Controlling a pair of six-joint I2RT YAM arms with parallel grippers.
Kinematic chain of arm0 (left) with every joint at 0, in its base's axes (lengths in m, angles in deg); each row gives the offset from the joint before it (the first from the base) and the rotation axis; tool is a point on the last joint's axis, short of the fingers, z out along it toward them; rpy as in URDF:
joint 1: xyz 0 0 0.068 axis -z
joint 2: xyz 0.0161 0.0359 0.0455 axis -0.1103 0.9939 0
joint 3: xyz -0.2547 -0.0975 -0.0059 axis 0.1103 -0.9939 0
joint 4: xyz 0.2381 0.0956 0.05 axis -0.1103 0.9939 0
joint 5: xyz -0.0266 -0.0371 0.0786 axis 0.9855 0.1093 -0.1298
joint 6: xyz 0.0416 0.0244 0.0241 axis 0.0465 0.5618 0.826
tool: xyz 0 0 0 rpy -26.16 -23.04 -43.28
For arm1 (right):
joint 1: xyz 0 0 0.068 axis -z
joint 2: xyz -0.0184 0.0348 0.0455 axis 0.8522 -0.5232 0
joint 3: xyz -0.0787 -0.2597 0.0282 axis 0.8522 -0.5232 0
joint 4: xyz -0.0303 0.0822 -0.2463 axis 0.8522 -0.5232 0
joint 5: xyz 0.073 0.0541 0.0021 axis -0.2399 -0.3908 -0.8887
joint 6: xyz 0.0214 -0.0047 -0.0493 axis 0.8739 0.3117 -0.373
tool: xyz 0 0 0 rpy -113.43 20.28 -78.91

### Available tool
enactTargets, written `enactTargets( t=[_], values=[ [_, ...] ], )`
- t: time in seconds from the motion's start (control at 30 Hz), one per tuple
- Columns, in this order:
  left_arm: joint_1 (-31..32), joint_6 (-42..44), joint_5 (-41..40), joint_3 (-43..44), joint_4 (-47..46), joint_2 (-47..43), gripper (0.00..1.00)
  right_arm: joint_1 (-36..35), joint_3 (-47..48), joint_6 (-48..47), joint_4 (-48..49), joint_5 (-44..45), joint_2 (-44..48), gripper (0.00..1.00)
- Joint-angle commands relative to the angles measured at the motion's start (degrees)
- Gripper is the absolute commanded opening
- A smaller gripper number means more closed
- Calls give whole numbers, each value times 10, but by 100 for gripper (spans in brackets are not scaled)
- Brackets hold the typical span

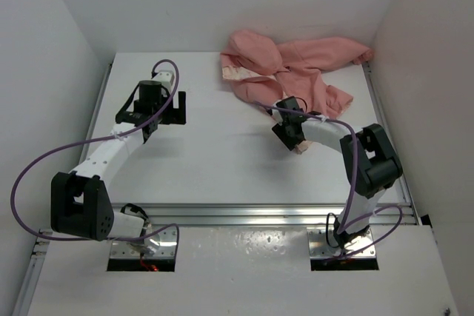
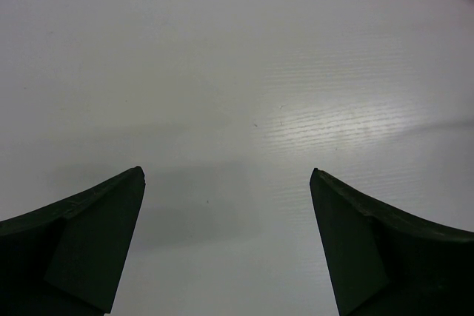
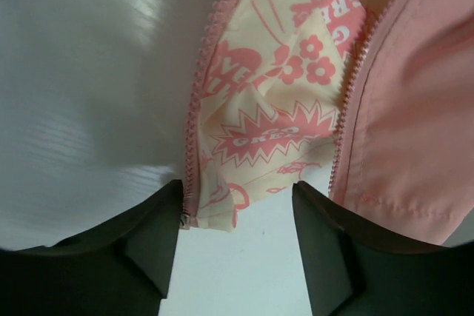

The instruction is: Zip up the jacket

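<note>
Right gripper (image 3: 237,253) fingers parted, nothing clamped. Bottom end of one zipper tape (image 3: 191,183) sits against the inner edge of one finger, with floral lining (image 3: 274,131) between the jaws. Second zipper row (image 3: 348,101) runs just beside the opposite finger. Jacket (image 1: 296,68) lies bunched at far right of table (image 1: 200,160), front open, not zipped. Left gripper (image 2: 226,205) spread wide over the table surface, well apart from the fabric. Handling guess: light, soft and limp, so it will drag and bunch when pulled. Grab at the hem ends of the tapes, pin one side, mate the other. Slider not visible.
</note>
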Motion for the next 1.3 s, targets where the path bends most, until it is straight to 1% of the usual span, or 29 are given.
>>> enactTargets(
  t=[0.0, 0.1, 0.23, 0.27, 0.3, 0.37, 0.4, 0.53, 0.57, 0.6, 0.63, 0.67, 0.7, 0.73, 0.77, 0.8, 0.83, 0.87, 0.9, 0.97, 1.0, 1.03, 1.07, 1.1, 1.13, 1.17, 1.2, 1.23, 1.27],
  values=[
    [-5, 0, 3, 16, -9, -7, 100, -5, 25, -1, -9, 28, -5, 64],
    [-5, 0, 3, 16, -9, -7, 100, -8, 26, -1, -6, 37, -8, 65],
    [-5, 0, 3, 16, -9, -7, 100, -10, 28, -5, -15, 32, -19, 54],
    [-5, 0, 3, 16, -9, -7, 100, -11, 27, -7, -12, 32, -23, 47],
    [-5, 0, 3, 16, -9, -7, 100, -10, 25, -7, -9, 33, -23, 35],
    [-5, 5, 9, 16, -9, -7, 100, -10, 21, -12, -2, 32, -19, 24],
    [-5, 6, 9, 10, -9, -7, 100, -9, 19, -14, -2, 25, -11, 15],
    [-5, 27, 21, 10, -9, -13, 100, -9, 39, -13, -35, -7, 12, 0],
    [-5, 32, 35, 3, -9, -29, 100, -6, 42, -9, -67, -63, 19, 0],
    [-10, 32, 48, -7, -9, -38, 100, 5, 46, -4, -81, -90, 33, 0],
    [-17, 40, 70, -15, -9, -49, 100, 14, 69, 18, -95, -165, 46, 0],
    [-25, 40, 98, -25, -9, -61, 100, 32, 78, 29, -128, -194, 55, 0],
    [-37, 49, 164, -46, -9, -86, 100, 52, 87, 51, -156, -343, 56, 0],
    [-37, 56, 199, -58, -2, -98, 100, 75, 113, 60, -175, -393, 56, 0],
    [-45, 61, 235, -69, -2, -109, 100, 84, 121, 81, -182, -444, 53, 0],
    [-45, 61, 300, -90, -2, -130, 100, 103, 130, 99, -189, -592, 49, 0],
    [-45, 56, 332, -101, -2, -137, 100, 114, 133, 104, -188, -634, 42, 0],
    [-45, 43, 360, -112, -10, -143, 100, 118, 137, 141, -189, -672, 34, 0],
    [-45, 30, 410, -133, -20, -143, 100, 126, 135, 150, -165, -771, 31, 0],
    [-45, -23, 454, -153, -71, -143, 99, 127, 132, 197, -153, -866, 3, 0],
    [-45, -46, 489, -173, -97, -137, 99, 126, 129, 218, -99, -936, -5, 0],
    [-45, -75, 500, -184, -163, -131, 99, 126, 123, 245, -62, -968, -23, 0],
    [-38, -134, 512, -193, -200, -116, 99, 125, 85, 409, 57, -1022, -40, 0],
    [-32, -164, 521, -207, -239, -105, 99, 119, 62, 498, 283, -1049, -49, 0],
    [-13, -193, 526, -207, -305, -93, 99, 113, 36, 721, 426, -1048, -51, 0],
    [-3, -249, 526, -213, -337, -79, 97, 109, -25, 963, 775, -1044, -95, 1],
    [5, -274, 526, -213, -367, -47, 97, 106, -12, 1152, 901, -1048, -123, 2],
    [14, -294, 526, -213, -393, -30, 97, 95, 29, 1194, 1010, -1062, -151, 4],
    [29, -314, 526, -213, -441, -15, 97, 95, 28, 1206, 1011, -1059, -168, 4]
  ],
)
